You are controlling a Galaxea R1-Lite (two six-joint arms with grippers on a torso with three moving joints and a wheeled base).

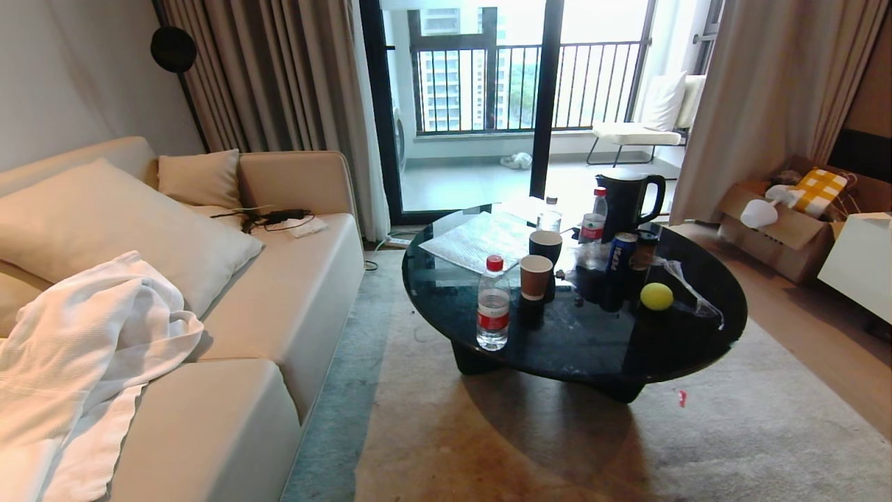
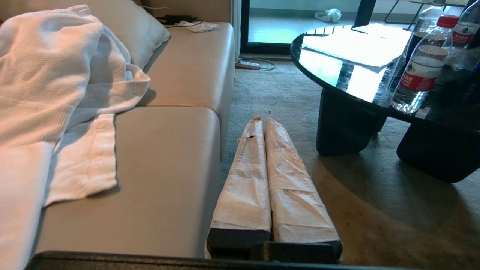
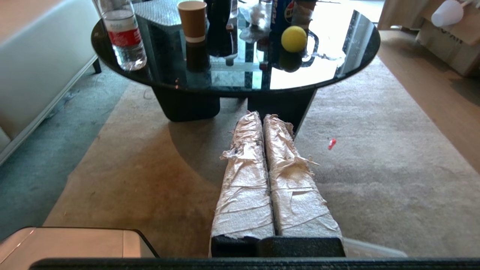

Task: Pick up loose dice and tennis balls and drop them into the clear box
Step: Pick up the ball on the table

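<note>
Tennis ball (image 1: pixel 656 296) among bottles, cups on black table (image 1: pixel 557 348); both grippers' fingers (image 3: pixel 243 180) closed, empty.

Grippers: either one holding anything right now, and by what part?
Nothing is held. The left gripper and right gripper are both shut on nothing, low over the carpet. The tennis ball sits untouched on the round table.

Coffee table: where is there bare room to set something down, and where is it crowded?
Free: the near rim of the coffee table, in front of the water bottle and the tennis ball. Crowded: the middle and far side, with the paper cup, soda can and kettle.
</note>
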